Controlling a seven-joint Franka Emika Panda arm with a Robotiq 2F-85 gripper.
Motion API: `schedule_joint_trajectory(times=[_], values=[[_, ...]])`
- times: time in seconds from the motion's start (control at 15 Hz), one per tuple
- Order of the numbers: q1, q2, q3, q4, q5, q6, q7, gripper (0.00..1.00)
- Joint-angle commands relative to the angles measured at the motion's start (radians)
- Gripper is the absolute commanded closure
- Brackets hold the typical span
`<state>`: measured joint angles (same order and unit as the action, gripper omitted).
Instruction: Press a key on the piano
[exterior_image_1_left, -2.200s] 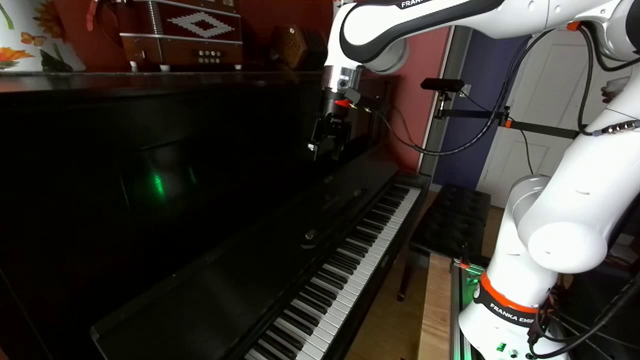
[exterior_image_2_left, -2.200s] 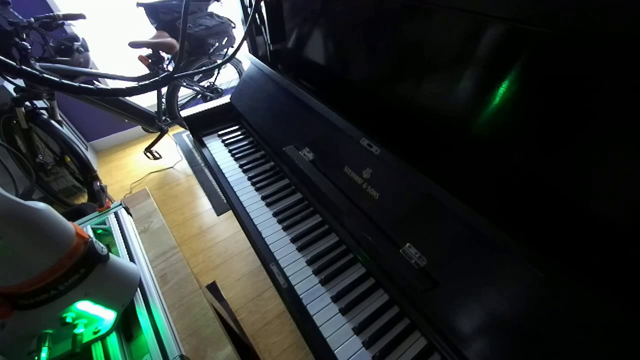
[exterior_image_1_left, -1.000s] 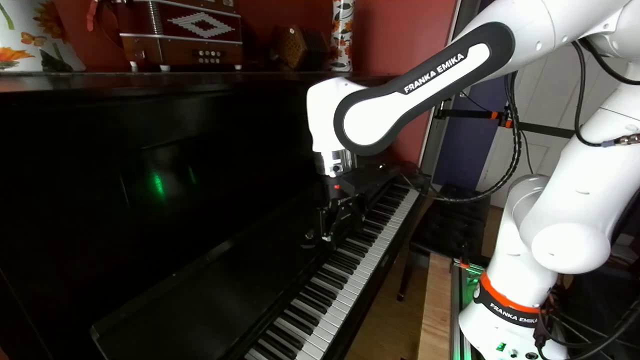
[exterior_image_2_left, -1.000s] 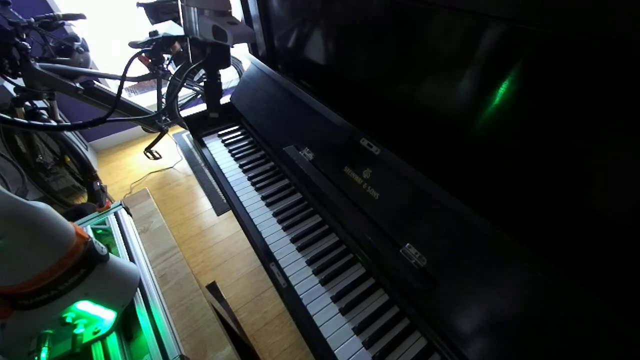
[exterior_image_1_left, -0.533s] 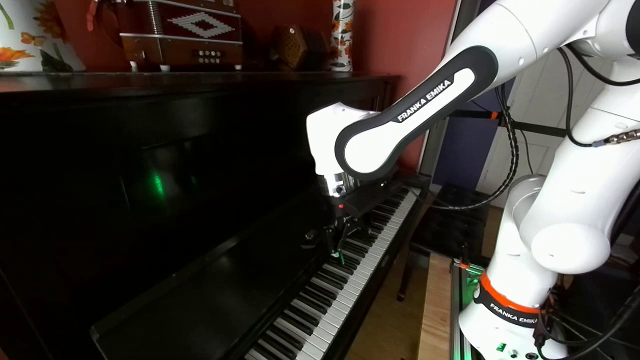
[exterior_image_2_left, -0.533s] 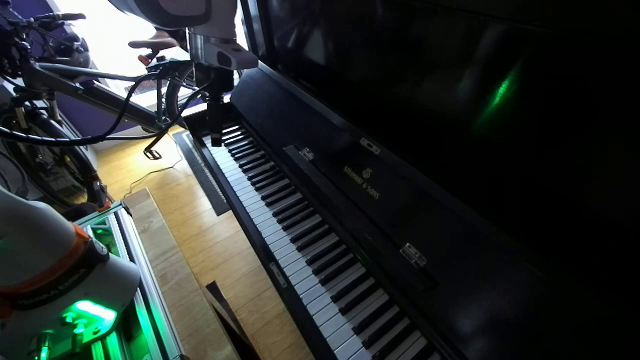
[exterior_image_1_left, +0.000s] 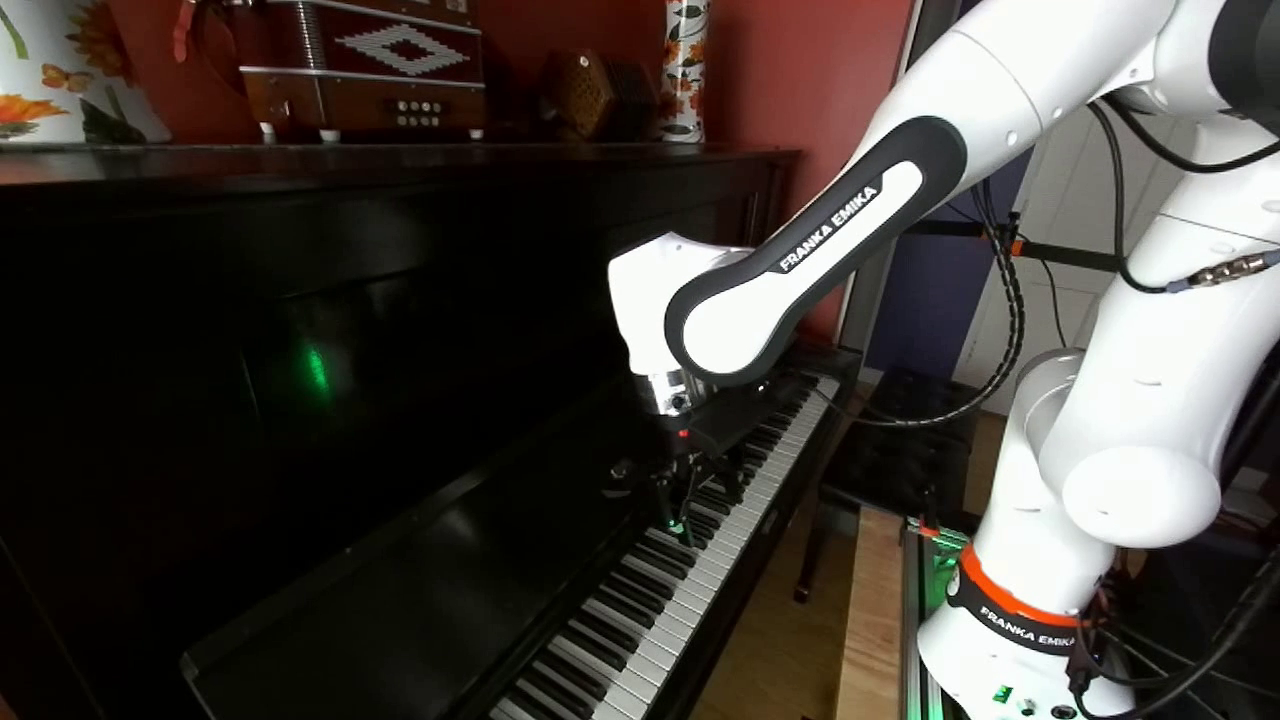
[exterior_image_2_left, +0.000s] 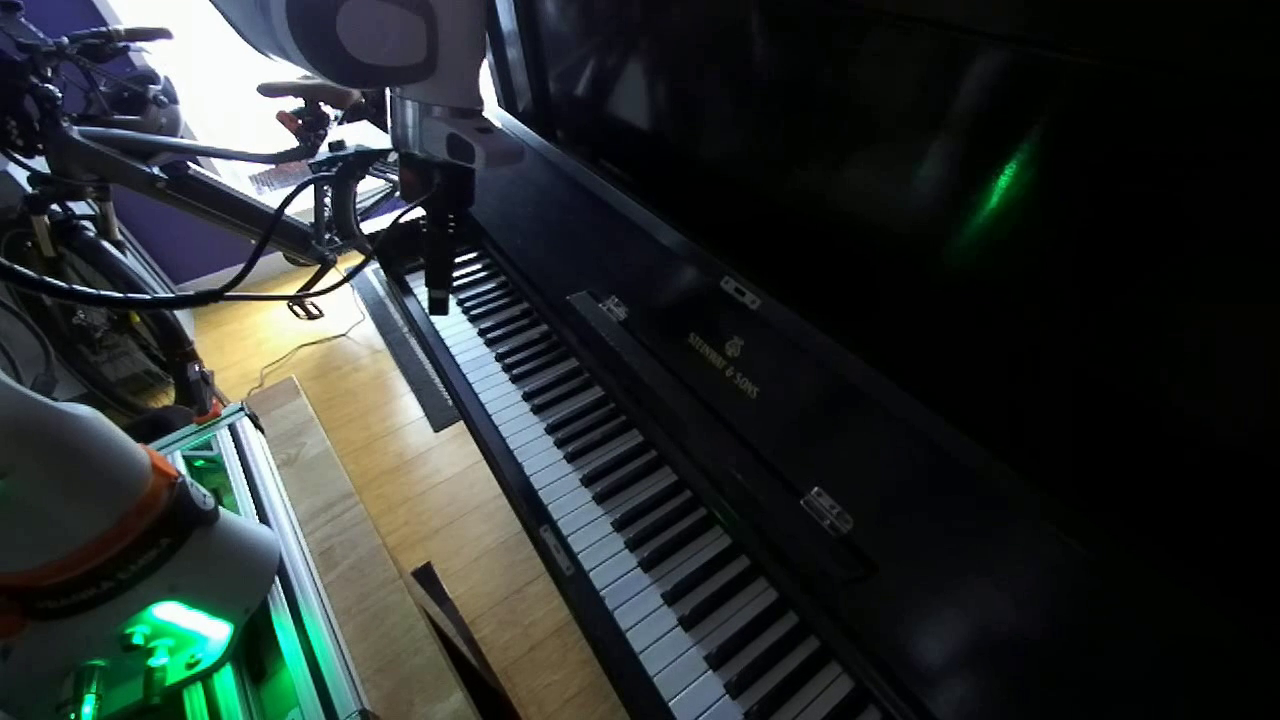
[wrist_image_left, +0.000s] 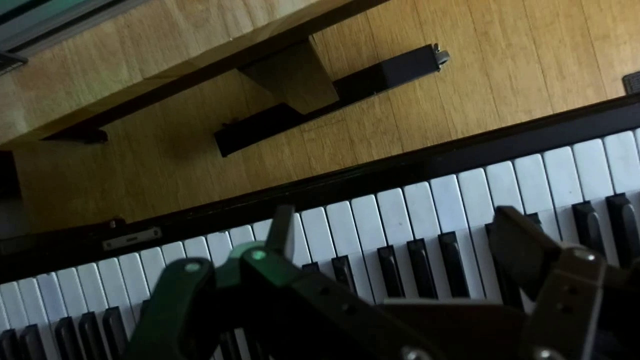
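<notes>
The piano (exterior_image_1_left: 520, 250) is a glossy black upright, and it also shows in an exterior view (exterior_image_2_left: 640, 240). Its long row of white and black keys (exterior_image_1_left: 655, 645) runs in front of the fallboard. My gripper (exterior_image_1_left: 708, 515) points down over the keys in both exterior views (exterior_image_2_left: 438, 308). In the wrist view my gripper (wrist_image_left: 397, 223) is open, with its two fingers wide apart and nothing between them. Beyond the fingers lie white piano keys (wrist_image_left: 367, 217) and several black keys. Whether a fingertip touches a key cannot be told.
A black padded bench (exterior_image_1_left: 900, 430) stands beyond the piano. A wooden tabletop edge (wrist_image_left: 150, 65) runs along the robot base. An accordion (exterior_image_1_left: 380, 70) and a floral cylinder (exterior_image_1_left: 685, 75) sit on the piano top. A bicycle (exterior_image_2_left: 200, 190) stands behind.
My gripper has come down from high before the front panel to low over the keys. In the last half second it sinks slightly further. The piano has not moved.
</notes>
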<state>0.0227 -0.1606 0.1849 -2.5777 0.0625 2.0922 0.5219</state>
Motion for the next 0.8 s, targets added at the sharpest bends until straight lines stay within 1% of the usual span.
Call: schedule_joint_trajectory(times=[0.0,0.27,0.33,0.47,0.67,0.73], values=[[0.018,0.109,-0.032,-0.025,-0.001,0.137,-0.102,0.00],[0.030,0.224,-0.048,-0.031,0.009,0.332,-0.210,0.00],[0.033,0.171,-0.052,-0.028,0.001,0.253,-0.165,0.00],[0.038,0.215,-0.057,-0.027,0.003,0.311,-0.190,0.00],[0.040,0.228,-0.059,-0.024,0.004,0.318,-0.196,0.00],[0.039,0.238,-0.060,-0.021,0.019,0.341,-0.197,0.00]])
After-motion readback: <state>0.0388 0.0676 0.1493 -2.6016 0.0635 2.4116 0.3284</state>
